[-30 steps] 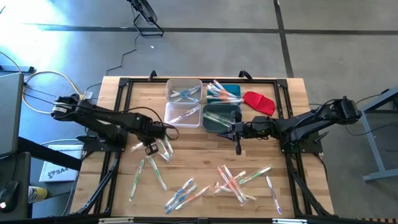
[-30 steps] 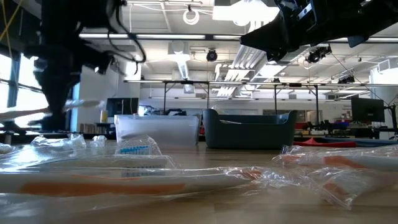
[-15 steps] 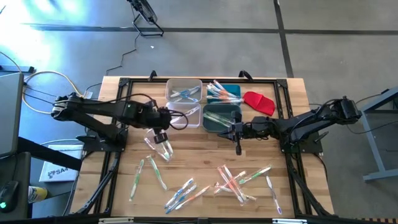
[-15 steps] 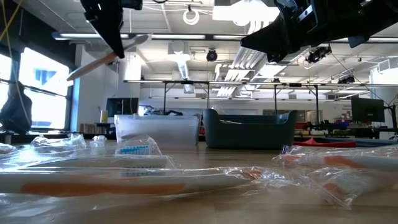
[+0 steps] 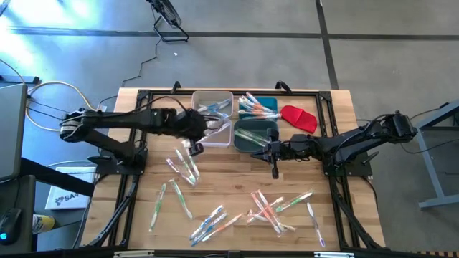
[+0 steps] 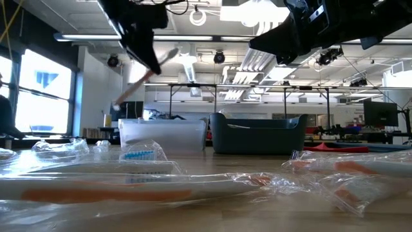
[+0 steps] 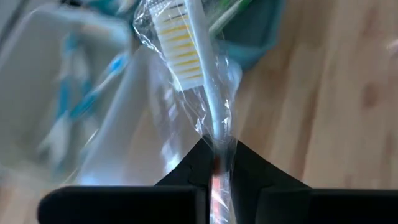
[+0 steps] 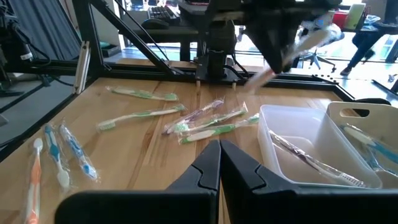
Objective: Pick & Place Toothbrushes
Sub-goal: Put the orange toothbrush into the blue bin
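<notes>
Above, the left gripper point(image 5: 195, 130) hangs over the clear bins point(image 5: 211, 132) at the table's far side, its fingers pinched nearly closed on a wrapped toothbrush point(image 7: 198, 74). The left wrist view shows the grip high on the handle, through the crinkled film, with the yellow-bristled head projecting well forward; in the low view the same brush point(image 6: 145, 77) slants through the air, head uppermost. The right gripper point(image 5: 273, 152) waits with fingers fully closed beside the dark bin point(image 5: 255, 136), holding nothing.

Loose toothbrushes point(image 5: 215, 223) lie scattered across the near half of the table point(image 5: 237, 179), several overlapping; others already rest in the bins.

Handling, as judged: each brush looks light and stiff, so little closing force should hold it, but the thin film is probably slippery and may let the handle slide or pivot between the fingers. A hold near mid-handle likely limits swing; the bristle end offers a poorer seat. Overlapping brushes risk a double pick.
</notes>
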Motion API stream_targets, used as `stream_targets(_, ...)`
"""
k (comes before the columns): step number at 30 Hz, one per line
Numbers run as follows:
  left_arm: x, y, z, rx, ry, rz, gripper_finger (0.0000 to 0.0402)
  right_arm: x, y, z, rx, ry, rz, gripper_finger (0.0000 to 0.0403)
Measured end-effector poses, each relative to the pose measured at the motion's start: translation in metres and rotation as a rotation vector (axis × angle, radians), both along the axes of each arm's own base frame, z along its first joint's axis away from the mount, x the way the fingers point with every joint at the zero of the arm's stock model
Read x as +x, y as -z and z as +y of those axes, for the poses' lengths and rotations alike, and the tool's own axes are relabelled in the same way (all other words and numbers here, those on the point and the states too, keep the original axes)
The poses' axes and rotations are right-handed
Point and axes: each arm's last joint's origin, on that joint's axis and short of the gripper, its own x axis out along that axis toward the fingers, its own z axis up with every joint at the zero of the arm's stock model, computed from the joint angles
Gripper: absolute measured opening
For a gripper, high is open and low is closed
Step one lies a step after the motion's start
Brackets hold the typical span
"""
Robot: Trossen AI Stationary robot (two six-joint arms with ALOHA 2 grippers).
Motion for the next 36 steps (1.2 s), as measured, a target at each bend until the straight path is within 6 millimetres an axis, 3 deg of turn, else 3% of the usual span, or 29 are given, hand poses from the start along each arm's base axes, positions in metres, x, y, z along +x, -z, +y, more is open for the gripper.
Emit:
stream_targets(6,0.013,0.014,0.02,-0.045,0.155,-0.27,0.0026,0.0,0.0,0.0,-0.002,0.0,0.0,0.0002)
stream_targets(12,0.025,0.001,0.027,-0.077,0.325,-0.537,0.0026,0.0,-0.002,0.0,-0.008,0.008,-0.026,0.0002)
stream_targets(26,0.067,0.032,0.018,-0.087,0.419,-0.603,0.0026,0.001,-0.009,-0.003,-0.011,0.066,-0.089,0.0002)
stream_targets(32,0.078,0.035,0.006,-0.062,0.475,-0.658,0.0026,0.001,-0.009,-0.004,-0.016,0.127,-0.099,0.0002)
stream_targets(36,0.08,0.035,-0.002,-0.03,0.518,-0.668,0.0026,0.001,-0.014,-0.008,0.076,0.243,-0.16,0.0002)
